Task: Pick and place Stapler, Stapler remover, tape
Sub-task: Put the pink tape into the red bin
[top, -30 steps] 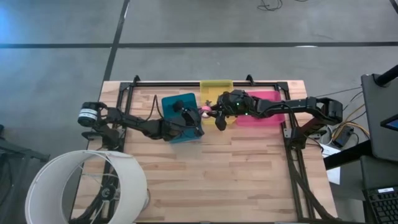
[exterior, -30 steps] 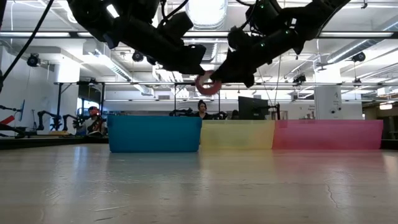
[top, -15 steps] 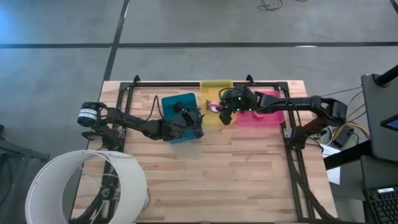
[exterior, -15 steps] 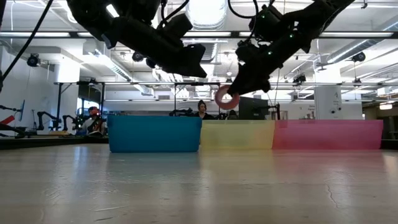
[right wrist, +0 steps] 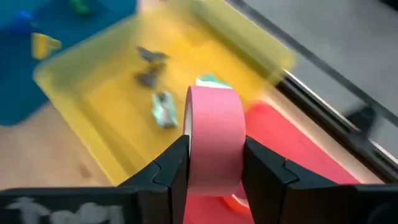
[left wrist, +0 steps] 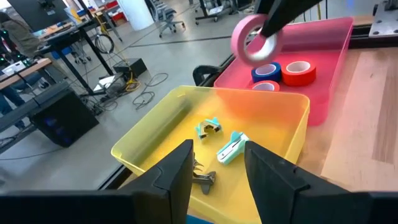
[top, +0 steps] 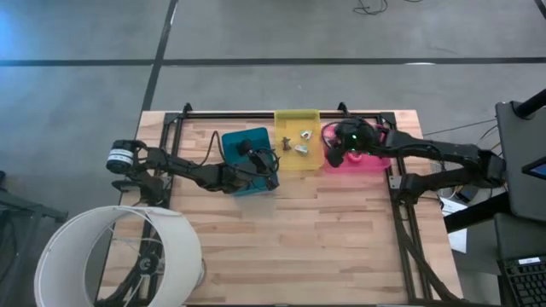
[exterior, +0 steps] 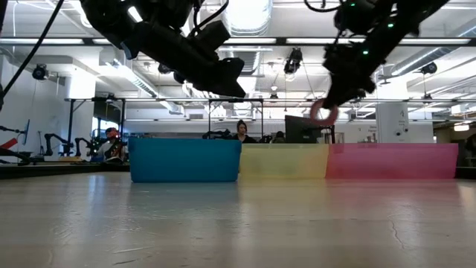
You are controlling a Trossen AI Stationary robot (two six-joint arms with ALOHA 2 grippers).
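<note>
Right hand (exterior: 325, 112) clamped on a pink tape roll (right wrist: 214, 137), carried in the air above the near-left end of the pink bin (left wrist: 329, 62), close to its border with the yellow bin (left wrist: 155, 134). Pink bin already holds a blue roll (left wrist: 265, 71), a red roll (left wrist: 298, 72) and one more pinkish roll. Yellow bin holds small staple removers (left wrist: 230, 149).

Left hand (left wrist: 217, 168) waits over the blue bin (top: 243, 141), fingers apart, empty.

Risk, as I judge it: roll hangs on edge near the shared wall. Released here, it could strike the rim, roll or bounce into the yellow bin, or land on the stored rolls and tip out onto the tabletop (top: 324, 239).
</note>
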